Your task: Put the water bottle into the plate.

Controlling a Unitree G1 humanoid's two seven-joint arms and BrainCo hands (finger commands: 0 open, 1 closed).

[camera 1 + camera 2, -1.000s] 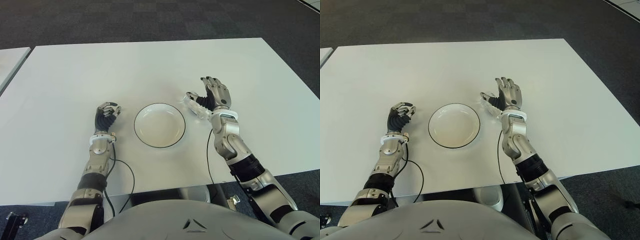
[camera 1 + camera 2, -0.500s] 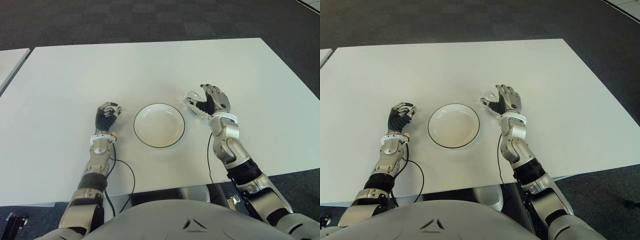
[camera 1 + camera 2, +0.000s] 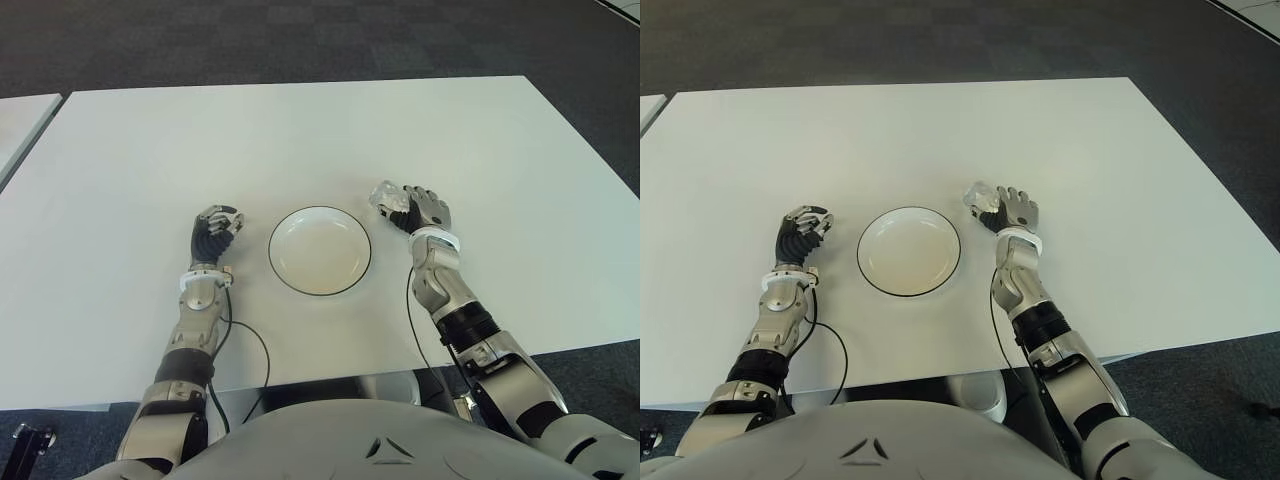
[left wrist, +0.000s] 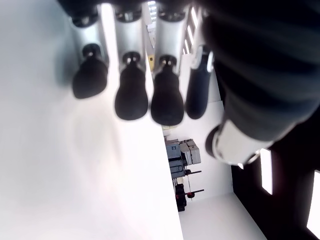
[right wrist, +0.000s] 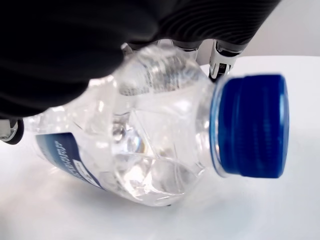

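One water bottle (image 5: pixel 145 145), lying at my right hand (image 3: pixel 420 212), plate (image 3: pixel 319 250) just left of it. Thin, crinkly, prob slippery plastic, so grip mid-body imo. Left hand (image 3: pixel 214 230) curled, holding nothing, left of the plate.

Curled fingers (image 4: pixel 131 100) above white table (image 4: pixel 60 170)

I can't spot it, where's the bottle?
The bottle lies on the table at the right hand, just right of the plate, not in it.
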